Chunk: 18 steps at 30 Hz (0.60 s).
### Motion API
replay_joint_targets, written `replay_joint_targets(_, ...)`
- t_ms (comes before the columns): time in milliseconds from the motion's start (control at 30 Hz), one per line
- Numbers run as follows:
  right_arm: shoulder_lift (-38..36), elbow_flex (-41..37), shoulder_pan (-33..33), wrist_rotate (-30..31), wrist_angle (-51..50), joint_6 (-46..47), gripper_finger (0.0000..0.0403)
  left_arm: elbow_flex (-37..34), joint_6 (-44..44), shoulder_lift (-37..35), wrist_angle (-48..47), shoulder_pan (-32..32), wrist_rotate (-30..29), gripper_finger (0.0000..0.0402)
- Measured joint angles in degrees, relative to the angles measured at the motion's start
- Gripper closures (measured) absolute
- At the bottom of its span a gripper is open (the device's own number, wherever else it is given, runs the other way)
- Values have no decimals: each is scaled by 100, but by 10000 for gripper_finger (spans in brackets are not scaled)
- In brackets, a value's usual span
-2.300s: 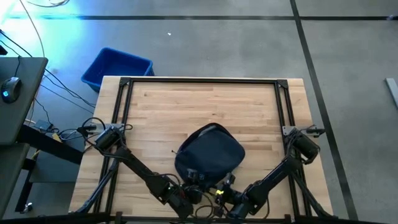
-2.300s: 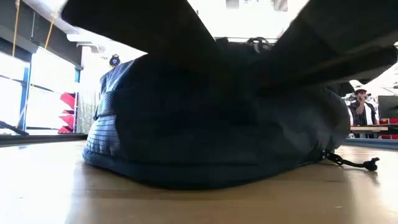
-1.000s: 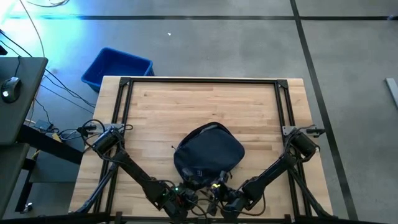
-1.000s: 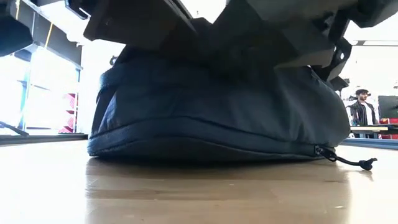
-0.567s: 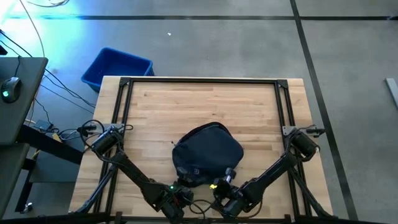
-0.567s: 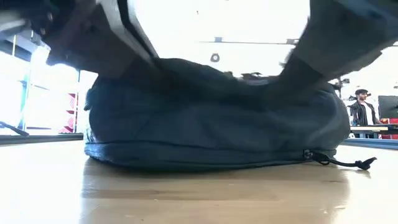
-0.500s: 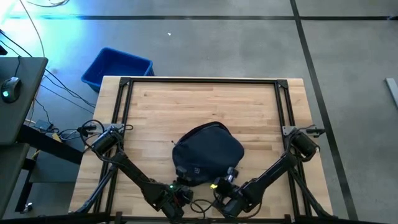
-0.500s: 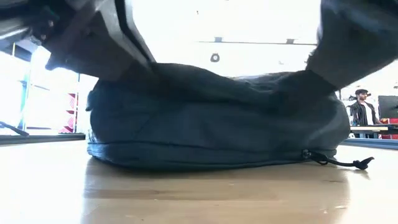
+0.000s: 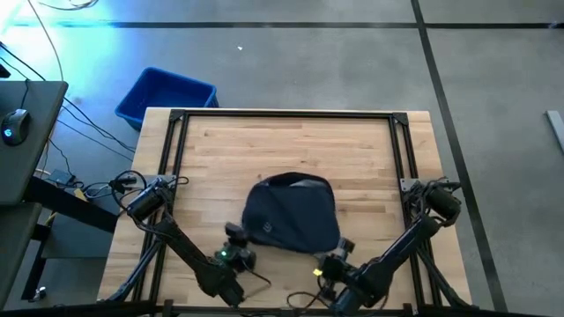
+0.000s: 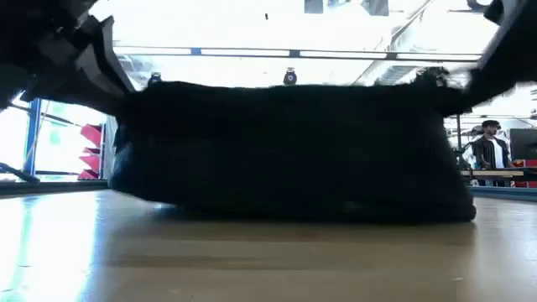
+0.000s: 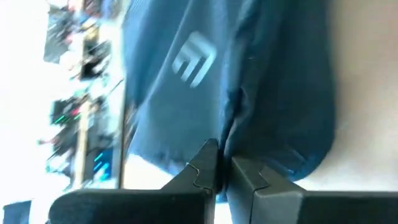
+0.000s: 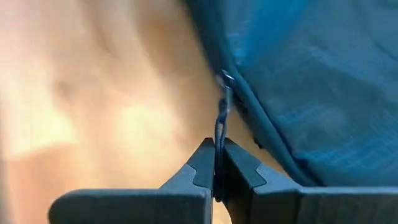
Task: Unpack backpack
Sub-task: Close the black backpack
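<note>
Backpack (image 9: 291,222) lies flat near the front middle of the table (image 9: 291,145), a dark rounded bag with a small white label (image 11: 194,57) on its top face and no opening visible yet. Its long axis runs roughly across the table, from one arm toward the other, so each gripper meets an opposite front corner. The right gripper (image 12: 217,180) sits just off the bag's front right corner, fingers pinched shut on a thin zipper pull cord (image 12: 221,121) that rises from the seam; the bag lies ahead of and beside those fingers, with bare wood on the other side. The left gripper (image 11: 221,177) is at the front left corner, fingers closed on a fold of the bag's fabric at its edge, the bag stretching away ahead of it. In the low view the bag (image 10: 289,151) fills the middle, with both arms coming down to its upper corners. Both arms are about equally near, but the right one holds the part that matters: my judgement is that the coming move is for the left to let go of the bag, which the arms are turning on the table, and a later pull on the cord should follow the seam's curve, or the whole bag may slide. A blue bin (image 9: 166,95) stands on the floor beyond the far left corner.
</note>
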Motion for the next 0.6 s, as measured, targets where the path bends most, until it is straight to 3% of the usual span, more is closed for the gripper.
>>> replay_joint_targets(100,62,-2,-134,4,1280,-799,402,-69,-1034,0,-923,41,-373,401)
replay_joint_targets(200,158,-2,-338,-84,2203,-1655,403,-92,-1154,-6,-1316,45,-554,391)
replay_joint_targets(333,164,0,-634,-225,2554,-2093,403,-90,-1031,-220,-1343,-4,179,345)
replay_joint_targets(500,164,-2,-890,-450,2580,-2427,403,53,-326,-622,-754,-399,1182,273)
replay_joint_targets(600,164,-2,-945,-567,2579,-2494,403,144,724,-789,644,-728,1105,246)
